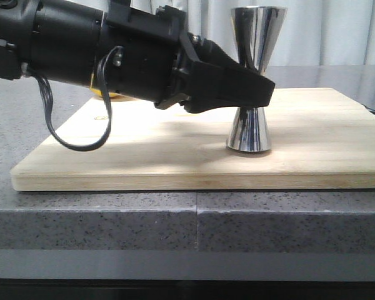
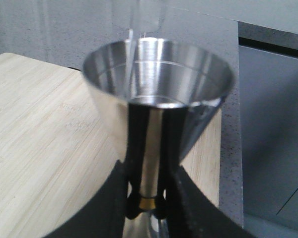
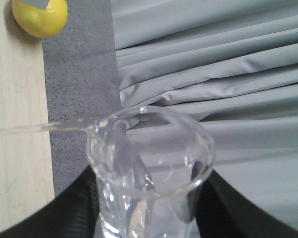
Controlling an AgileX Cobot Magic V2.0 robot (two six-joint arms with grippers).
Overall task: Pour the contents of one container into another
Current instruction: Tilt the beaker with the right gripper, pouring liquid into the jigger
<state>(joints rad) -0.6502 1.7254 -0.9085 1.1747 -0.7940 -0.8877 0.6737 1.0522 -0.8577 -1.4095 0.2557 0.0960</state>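
From where I stand, the steel jigger (image 1: 249,75) stands upright on the wooden board (image 1: 175,150), toward its right half. The left gripper (image 1: 253,94) reaches in from nine o'clock and pinches the jigger at its narrow waist; in the left wrist view its black fingers (image 2: 181,198) sit pressed against both sides of the gold band (image 2: 147,203). The right gripper (image 3: 149,218) clamps the clear glass beaker (image 3: 149,168), which is tipped, and a thin clear stream (image 3: 35,129) leaves its lip. In the right wrist view a yellow lemon (image 3: 39,17) lies at the board's edge, at eleven o'clock from the beaker. Grey curtain (image 3: 213,64) hangs behind.
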